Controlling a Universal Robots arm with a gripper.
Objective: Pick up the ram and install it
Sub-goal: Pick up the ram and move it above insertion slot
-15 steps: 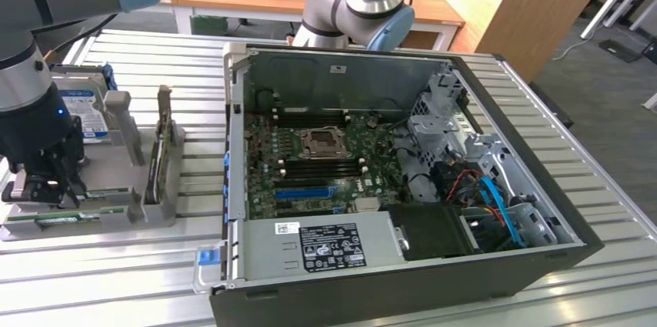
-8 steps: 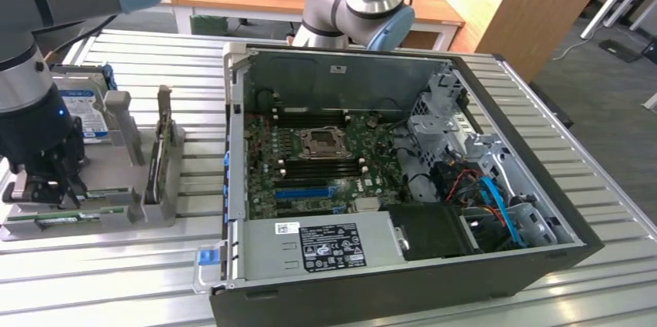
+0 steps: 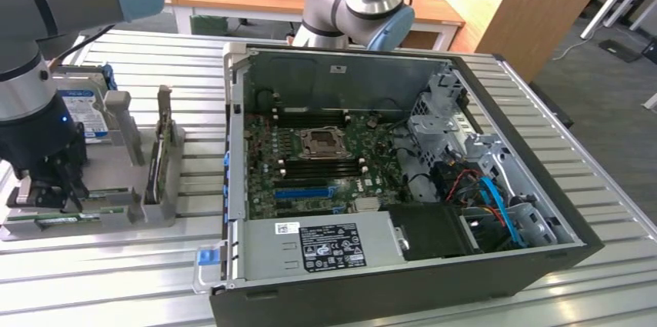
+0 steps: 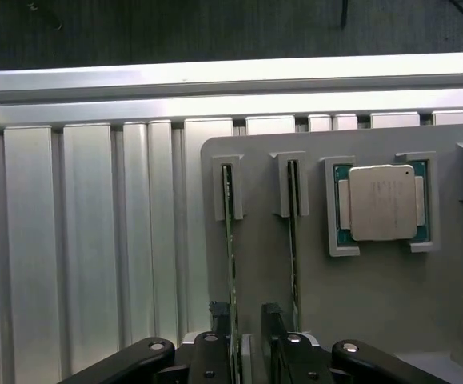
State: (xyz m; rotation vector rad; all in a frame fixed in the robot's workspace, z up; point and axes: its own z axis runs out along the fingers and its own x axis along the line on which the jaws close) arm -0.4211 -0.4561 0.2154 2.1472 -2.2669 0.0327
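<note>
Ribbed aluminium slats, bright and grooved lengthwise, make up the work table [image 4: 87,240], and a matte grey fixture plate [image 4: 359,312] lies on it. On that plate the ram [image 4: 230,240] stands on edge as a long, thin green board, with one end seated in a narrow U-shaped grey bracket [image 4: 228,188]. Its other end runs between the black fingers of the gripper [image 4: 245,314], whose jaws stand apart and unclosed. The board lies close to one finger, and contact cannot be confirmed. A second memory stick [image 4: 295,240] of the same shape stands parallel just beside the ram in its own bracket, outside the jaws. Next to it, a square CPU chip [image 4: 381,202] with a dull silver lid and green border lies flat in a raised grey pocket. In the exterior view, the arm [image 3: 31,88] hangs over the fixture at the exterior view's left, near a blue-labelled hard drive [image 3: 88,115]. An open black computer case [image 3: 575,254] lies to the exterior view's right, showing a green motherboard [image 3: 308,165], a square metal CPU socket [image 3: 320,142] and a grey labelled power supply [image 3: 318,244].
</note>
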